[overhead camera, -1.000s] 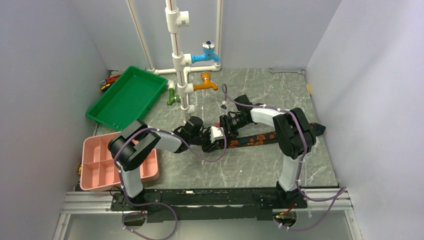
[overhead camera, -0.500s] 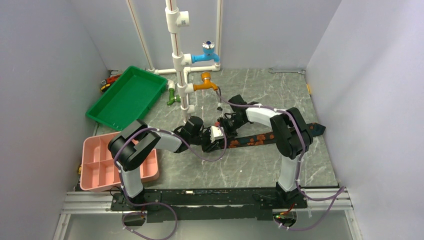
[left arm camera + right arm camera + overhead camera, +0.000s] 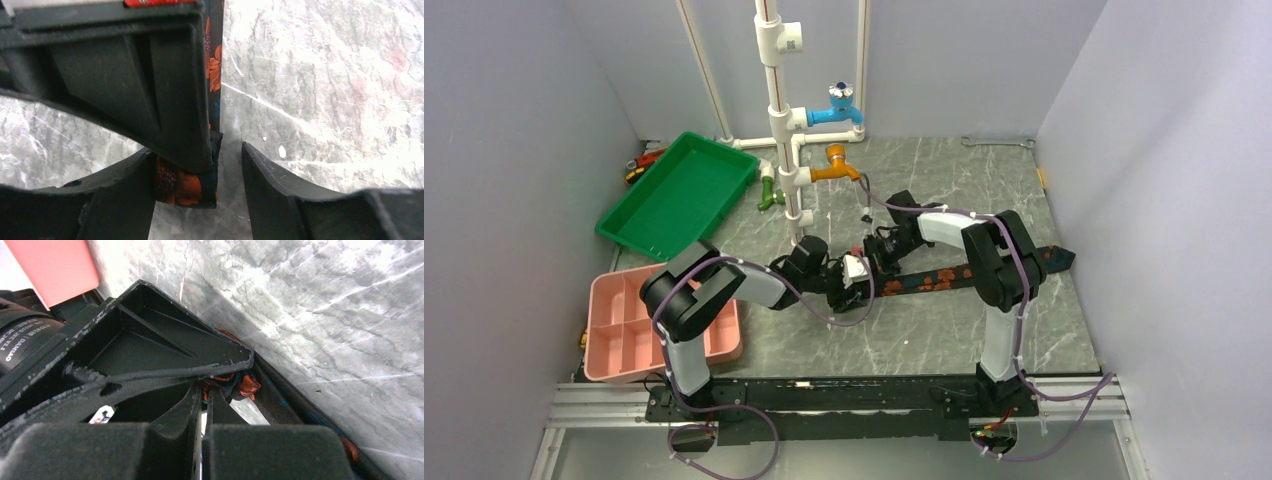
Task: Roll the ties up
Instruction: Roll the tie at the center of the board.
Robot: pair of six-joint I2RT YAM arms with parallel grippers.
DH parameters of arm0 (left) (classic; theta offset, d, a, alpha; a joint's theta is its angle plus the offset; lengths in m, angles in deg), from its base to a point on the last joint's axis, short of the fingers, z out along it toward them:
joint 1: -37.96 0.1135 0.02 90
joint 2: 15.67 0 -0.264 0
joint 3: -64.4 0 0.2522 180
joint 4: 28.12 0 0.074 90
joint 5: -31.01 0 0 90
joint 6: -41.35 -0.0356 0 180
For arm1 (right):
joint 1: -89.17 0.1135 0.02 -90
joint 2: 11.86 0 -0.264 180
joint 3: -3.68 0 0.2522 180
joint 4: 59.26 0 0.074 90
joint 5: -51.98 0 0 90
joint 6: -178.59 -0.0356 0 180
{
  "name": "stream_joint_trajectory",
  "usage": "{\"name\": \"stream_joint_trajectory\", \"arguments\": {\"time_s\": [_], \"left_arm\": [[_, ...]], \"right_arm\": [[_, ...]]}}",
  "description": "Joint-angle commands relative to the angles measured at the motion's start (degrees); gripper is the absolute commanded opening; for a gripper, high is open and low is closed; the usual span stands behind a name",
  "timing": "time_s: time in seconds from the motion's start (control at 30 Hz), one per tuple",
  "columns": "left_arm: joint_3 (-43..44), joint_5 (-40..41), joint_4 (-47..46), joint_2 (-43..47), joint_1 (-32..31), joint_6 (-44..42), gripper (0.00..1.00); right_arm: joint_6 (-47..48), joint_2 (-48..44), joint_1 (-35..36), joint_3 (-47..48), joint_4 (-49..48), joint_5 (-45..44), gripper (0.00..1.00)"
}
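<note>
Tie lies flat on the table, running from centre toward 3 o'clock in the top view; its centre end is curled into a small roll where both grippers meet; right gripper is clenched, tips pinching the roll's fabric, probably to act as the core for winding; left gripper is released, jaws apart either side of the roll, one finger against it and the other clear, likely placed to cradle and steady it; in the left wrist view the loose strip leaves toward 12 o'clock; number of turns cannot be told, black fingers cover most of the roll; top view too small to separate fingertips; a stretch of the tie is hidden behind the right arm; pink tray at 9 o'clock is partly covered by the left arm.
</note>
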State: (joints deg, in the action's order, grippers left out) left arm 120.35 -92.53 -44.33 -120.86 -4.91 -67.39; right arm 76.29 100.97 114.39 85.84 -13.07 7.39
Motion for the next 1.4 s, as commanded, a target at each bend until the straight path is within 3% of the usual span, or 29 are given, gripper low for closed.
{"name": "stream_joint_trajectory", "arguments": {"time_s": [0.0, 0.2, 0.47, 0.67, 0.8, 0.93, 1.3, 1.37], "left_arm": [[-4.7, -1.1, 3.4, -1.9, 1.4, 1.1, 0.65], [-7.0, -2.5, -7.9, -2.5, 2.1, 2.3, 0.7], [-4.6, -3.7, -11.9, -5.8, 2.7, 4.3, 0.68], [-0.7, -5.8, -13.1, -8.9, 1.7, 5.1, 0.57], [0.8, -5.3, -11.1, -9.8, 0.0, 3.5, 0.42], [2.1, -2.5, -3.7, -8.6, -0.6, 2.9, 0.26], [5.2, 5.5, 25.1, -2.8, -1.2, 1.4, 0.14], [5.5, 7.1, 28.0, -3.0, -1.2, 0.2, 0.13]], "right_arm": [[3.9, 4.8, -3.0, -2.5, -1.1, -6.7, 0.0], [5.9, 7.0, -6.3, -1.4, -0.3, -5.2, 0.0], [7.8, 6.7, -7.8, -2.6, 0.2, -6.4, 0.0], [8.1, 7.2, -8.6, -2.9, 0.2, -7.8, 0.0], [7.9, 7.5, -8.7, -2.8, -0.1, -8.5, 0.0], [8.3, 7.1, -8.5, -3.6, -0.4, -7.1, 0.0], [4.6, 2.3, -3.0, -8.8, -6.6, 0.4, 0.0], [4.7, 1.4, -3.6, -8.0, -5.6, 2.2, 0.06]]}}
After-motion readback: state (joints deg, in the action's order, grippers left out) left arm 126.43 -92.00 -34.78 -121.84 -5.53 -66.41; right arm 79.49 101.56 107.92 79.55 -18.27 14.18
